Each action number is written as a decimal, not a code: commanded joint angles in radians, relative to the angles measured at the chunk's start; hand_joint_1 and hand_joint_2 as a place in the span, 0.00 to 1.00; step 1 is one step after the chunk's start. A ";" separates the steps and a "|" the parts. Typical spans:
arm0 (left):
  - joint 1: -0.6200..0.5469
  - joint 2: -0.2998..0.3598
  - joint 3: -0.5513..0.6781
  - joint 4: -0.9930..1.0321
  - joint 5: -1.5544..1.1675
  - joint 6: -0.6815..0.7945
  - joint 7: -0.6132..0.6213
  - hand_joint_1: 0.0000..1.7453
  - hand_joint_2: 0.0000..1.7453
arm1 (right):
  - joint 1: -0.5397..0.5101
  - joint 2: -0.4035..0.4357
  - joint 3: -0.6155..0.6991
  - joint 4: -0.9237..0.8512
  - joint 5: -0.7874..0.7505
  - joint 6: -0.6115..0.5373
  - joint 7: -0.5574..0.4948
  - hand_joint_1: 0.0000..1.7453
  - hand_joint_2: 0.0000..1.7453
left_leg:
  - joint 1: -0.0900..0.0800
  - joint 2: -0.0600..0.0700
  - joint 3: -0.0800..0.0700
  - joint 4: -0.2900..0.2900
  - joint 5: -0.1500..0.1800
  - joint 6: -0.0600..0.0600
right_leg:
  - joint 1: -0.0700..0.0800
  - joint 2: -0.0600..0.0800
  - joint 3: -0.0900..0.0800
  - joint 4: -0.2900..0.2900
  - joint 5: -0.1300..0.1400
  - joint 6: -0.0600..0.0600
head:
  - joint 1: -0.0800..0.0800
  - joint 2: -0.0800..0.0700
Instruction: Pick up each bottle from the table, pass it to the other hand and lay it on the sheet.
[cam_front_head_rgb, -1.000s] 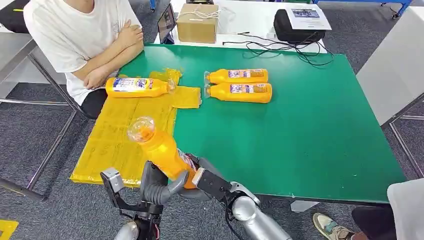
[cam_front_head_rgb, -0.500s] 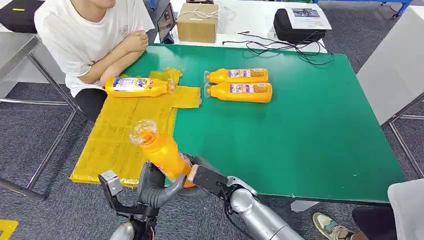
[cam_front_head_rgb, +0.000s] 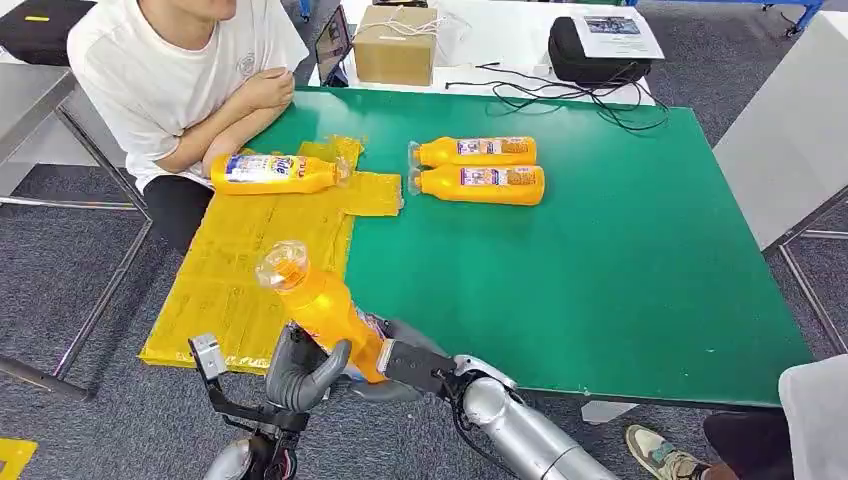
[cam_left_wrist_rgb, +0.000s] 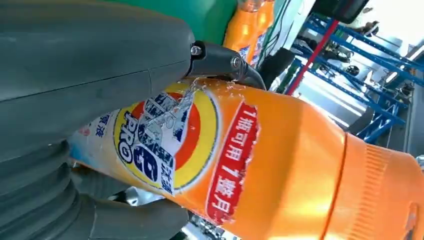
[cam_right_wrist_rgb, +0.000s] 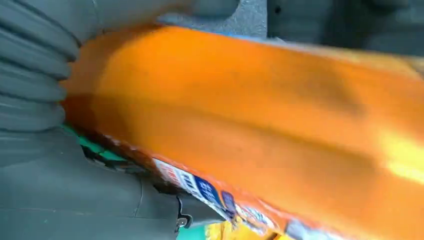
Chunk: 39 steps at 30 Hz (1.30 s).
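An orange bottle (cam_front_head_rgb: 318, 305) with a clear cap stands tilted over the table's near edge, beside the yellow sheet (cam_front_head_rgb: 230, 280). My left hand (cam_front_head_rgb: 303, 362) wraps its lower part; the left wrist view has a finger (cam_left_wrist_rgb: 85, 70) across the label of the bottle (cam_left_wrist_rgb: 260, 160). My right hand (cam_front_head_rgb: 402, 352) is letting go of the base on the other side, and the bottle (cam_right_wrist_rgb: 250, 125) lies against the right hand (cam_right_wrist_rgb: 35, 90) in the right wrist view. One bottle (cam_front_head_rgb: 272, 173) lies on the sheet's far end. Two more bottles (cam_front_head_rgb: 475, 152) (cam_front_head_rgb: 480, 184) lie side by side on the green table (cam_front_head_rgb: 600, 260).
A person in a white shirt (cam_front_head_rgb: 170, 80) sits at the far left corner with arms folded on the table edge, close to the sheet. A cardboard box (cam_front_head_rgb: 395, 45), a black case (cam_front_head_rgb: 600, 45) and cables (cam_front_head_rgb: 560, 95) lie beyond the far edge.
The held bottle has shifted slightly toward the sheet and my left arm has sunk a little lower and to the left. The person has leaned a bit to the right.
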<state>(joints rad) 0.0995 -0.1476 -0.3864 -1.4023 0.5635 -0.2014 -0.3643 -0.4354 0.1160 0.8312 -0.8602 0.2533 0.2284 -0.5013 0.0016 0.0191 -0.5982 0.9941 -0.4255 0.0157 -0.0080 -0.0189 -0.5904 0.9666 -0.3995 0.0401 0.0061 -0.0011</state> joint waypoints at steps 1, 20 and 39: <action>-0.022 -0.006 -0.052 0.018 0.022 -0.065 0.010 1.00 1.00 | 0.061 0.026 0.036 -0.086 0.028 -0.096 -0.027 0.00 0.00 | 0.001 -0.002 0.004 0.001 -0.003 -0.001 | 0.000 0.001 0.004 0.001 -0.003 -0.001 | 0.000 0.000; -0.023 -0.008 -0.050 0.022 0.023 -0.067 0.009 1.00 1.00 | 0.065 0.029 0.021 -0.088 0.028 -0.107 -0.033 0.00 0.00 | 0.000 -0.001 0.003 0.001 -0.002 -0.001 | 0.000 0.002 0.003 0.001 -0.003 -0.001 | 0.000 0.000; -0.103 0.123 0.146 0.019 -0.648 0.338 0.057 1.00 1.00 | 0.402 0.088 -0.740 -0.449 -0.107 -0.555 -0.130 0.00 0.00 | 0.001 -0.006 0.004 -0.001 -0.001 -0.002 | 0.000 -0.003 0.004 0.000 -0.003 -0.002 | 0.000 0.000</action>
<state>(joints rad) 0.0761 -0.1084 -0.3453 -1.4454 0.1422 0.0915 -0.3037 -0.1239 0.1743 0.4355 -1.1740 0.1683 -0.3062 -0.6329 0.0015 0.0185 -0.5991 0.9941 -0.4255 0.0155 -0.0080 -0.0193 -0.5916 0.9665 -0.3996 0.0400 0.0061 -0.0011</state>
